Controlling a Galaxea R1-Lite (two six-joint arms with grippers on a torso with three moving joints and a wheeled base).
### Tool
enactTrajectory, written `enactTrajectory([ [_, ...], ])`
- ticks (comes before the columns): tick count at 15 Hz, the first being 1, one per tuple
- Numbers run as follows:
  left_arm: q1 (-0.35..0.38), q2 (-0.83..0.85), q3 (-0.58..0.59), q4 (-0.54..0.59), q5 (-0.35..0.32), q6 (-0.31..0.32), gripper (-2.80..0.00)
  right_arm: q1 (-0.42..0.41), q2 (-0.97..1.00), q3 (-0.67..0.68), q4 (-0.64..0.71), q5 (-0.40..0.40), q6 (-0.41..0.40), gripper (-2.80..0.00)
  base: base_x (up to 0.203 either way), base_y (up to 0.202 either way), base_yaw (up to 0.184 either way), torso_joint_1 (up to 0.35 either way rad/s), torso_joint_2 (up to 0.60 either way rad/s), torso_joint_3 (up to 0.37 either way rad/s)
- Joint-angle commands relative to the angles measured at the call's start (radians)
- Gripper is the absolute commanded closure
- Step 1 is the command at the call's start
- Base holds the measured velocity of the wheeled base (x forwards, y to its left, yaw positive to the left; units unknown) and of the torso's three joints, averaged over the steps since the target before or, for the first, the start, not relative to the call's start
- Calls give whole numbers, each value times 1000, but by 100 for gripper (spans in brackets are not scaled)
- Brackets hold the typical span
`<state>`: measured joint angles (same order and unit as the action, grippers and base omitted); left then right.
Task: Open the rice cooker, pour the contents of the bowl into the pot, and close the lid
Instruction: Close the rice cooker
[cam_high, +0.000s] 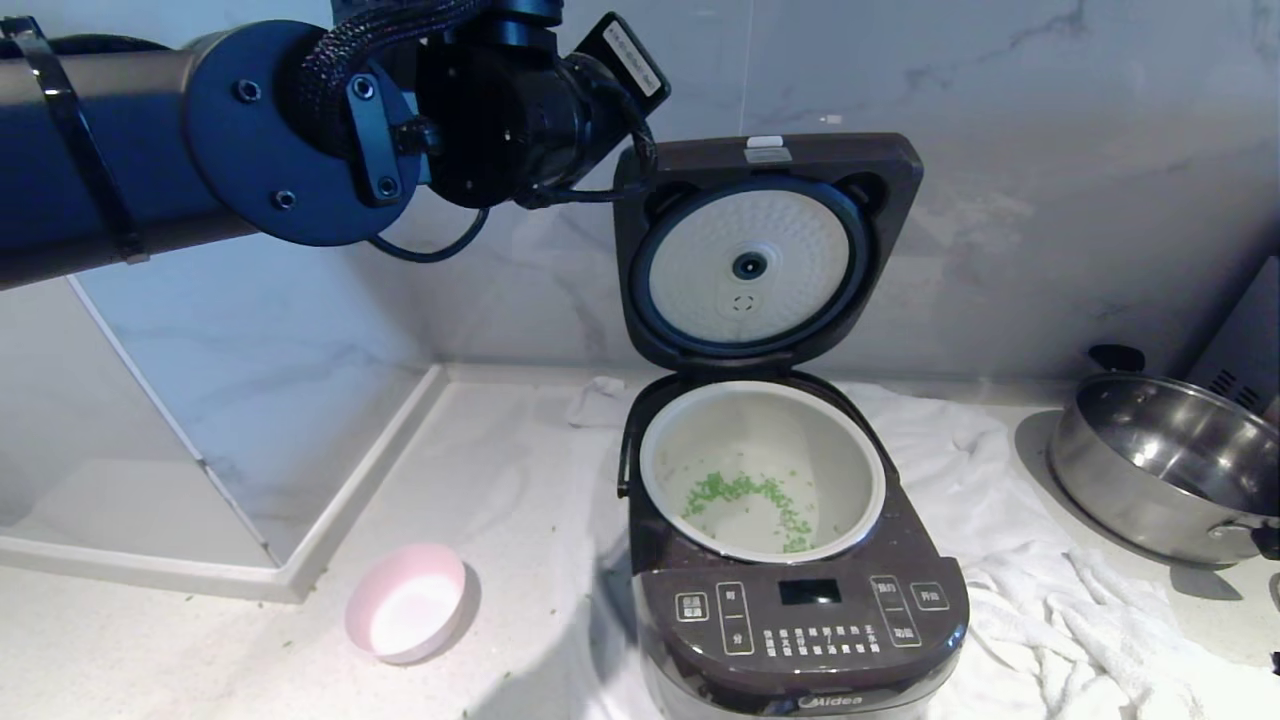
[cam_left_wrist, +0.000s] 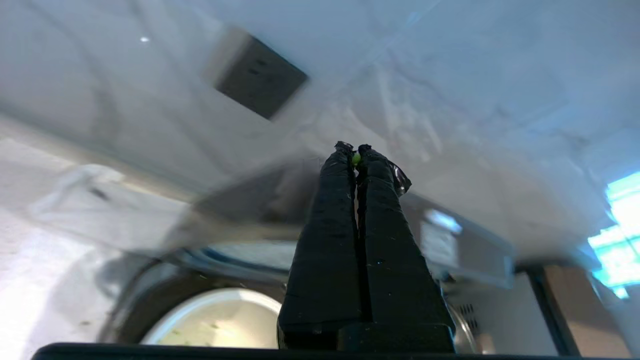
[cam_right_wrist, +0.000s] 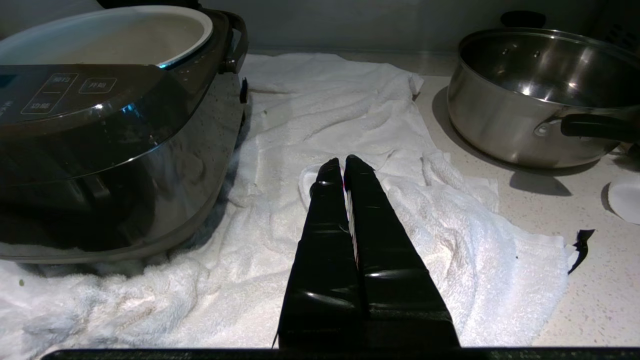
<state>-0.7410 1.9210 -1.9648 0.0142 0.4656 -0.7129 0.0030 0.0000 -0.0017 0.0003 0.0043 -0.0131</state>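
Note:
The rice cooker (cam_high: 800, 620) stands open on a white towel. Its lid (cam_high: 765, 250) is raised upright, the white dimpled plate facing me. Green contents (cam_high: 745, 495) lie scattered on the bottom of the cream pot (cam_high: 862, 470). The pink bowl (cam_high: 405, 603) sits empty on the counter, left of the cooker. My left arm (cam_high: 520, 110) reaches in high, its end at the lid's upper left corner. The left gripper (cam_left_wrist: 356, 150) is shut above the lid's top edge (cam_left_wrist: 450, 240), a tiny green bit stuck between its tips. My right gripper (cam_right_wrist: 341, 162) hangs shut over the towel, right of the cooker (cam_right_wrist: 115, 145).
A steel pan (cam_high: 1160, 470) with black handles stands at the right by the wall. The rumpled white towel (cam_high: 1010, 560) spreads under and right of the cooker. A marble wall with a socket (cam_left_wrist: 260, 80) rises behind. A raised ledge (cam_high: 330, 520) borders the counter at left.

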Motion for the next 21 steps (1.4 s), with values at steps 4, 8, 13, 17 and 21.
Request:
enactTrajectory([
  [4,-55,71,-2,-94,71,71,0,0,0,0,0,0,-5,0,0,0,0,0,0,0],
  [8,-98,103,0,-102,74,138,0,0,0,0,0,0,-4,0,0,0,0,0,0,0],
  [13,-98,87,-1,-96,72,153,0,0,0,0,0,0,-4,0,0,0,0,0,0,0],
  [17,-80,43,-4,-103,114,206,0,0,0,2,-2,0,-2,0,0,0,0,0,0,0],
  [21,-73,128,8,-226,179,288,0,0,0,2,-2,0,-5,0,0,0,0,0,0,0],
])
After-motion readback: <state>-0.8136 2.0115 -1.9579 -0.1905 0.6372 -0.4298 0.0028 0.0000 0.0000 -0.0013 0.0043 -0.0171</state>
